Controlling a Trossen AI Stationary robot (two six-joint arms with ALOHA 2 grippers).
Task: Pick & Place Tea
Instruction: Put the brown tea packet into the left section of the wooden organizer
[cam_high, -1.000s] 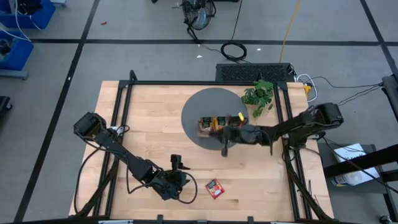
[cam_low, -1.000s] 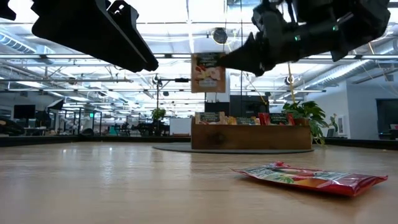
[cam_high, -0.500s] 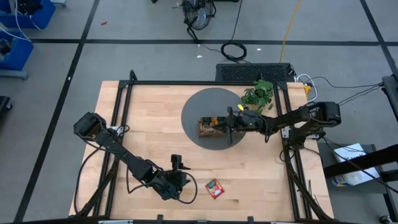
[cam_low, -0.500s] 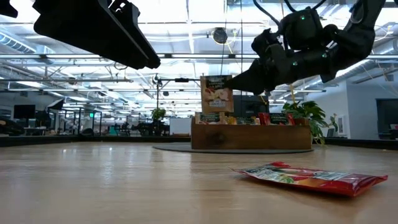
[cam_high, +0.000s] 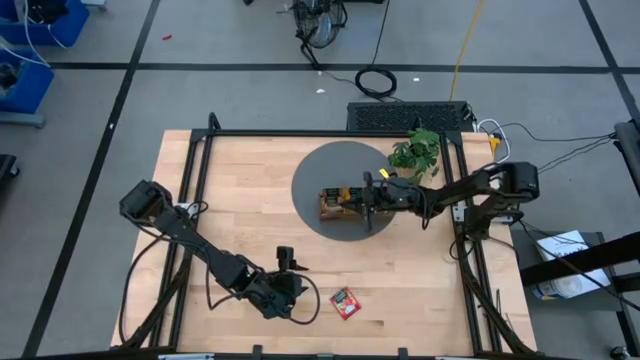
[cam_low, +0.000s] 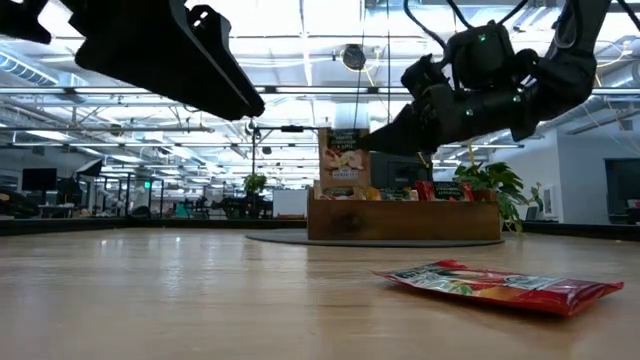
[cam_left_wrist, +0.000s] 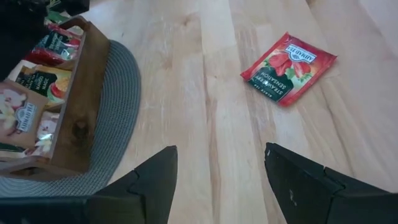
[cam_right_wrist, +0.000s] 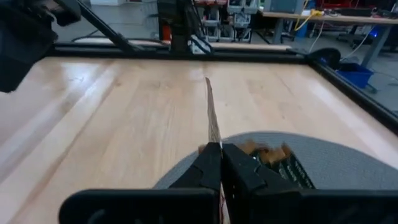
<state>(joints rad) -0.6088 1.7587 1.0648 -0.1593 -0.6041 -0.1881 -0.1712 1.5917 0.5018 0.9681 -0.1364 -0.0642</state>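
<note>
My right gripper (cam_low: 372, 136) is shut on a beige tea sachet (cam_low: 343, 160) just above the left end of the brown wooden tray (cam_low: 404, 220). The tray stands on a round grey mat (cam_high: 320, 170) and holds several more sachets upright. A red tea sachet (cam_left_wrist: 287, 67) lies flat on the wood near the table's front edge. My left gripper (cam_left_wrist: 221, 158) hovers open a short way to the left of it, with nothing between its fingers. Whether the beige sachet's lower edge touches the tray, I cannot tell. My right gripper pinches the beige sachet by its upper right corner (cam_low: 362, 134) between its two fingers. The fingers come nearly level from the table's right side. The sachet hangs upright below the fingers, edge-on (cam_right_wrist: 210, 115) in the right wrist view.
A green leafy plant (cam_high: 417, 155) stands at the mat's far right, close to my right arm. Black frame rails (cam_high: 300, 133) run along the table's far and side edges. Bare wood lies between the mat and the red sachet.
My right gripper has carried the beige sachet toward the table's far edge and down, from high in front of the tray to just above the tray's left end. The sachet has stayed upright in the hold. Most of the move came early in the second.
</note>
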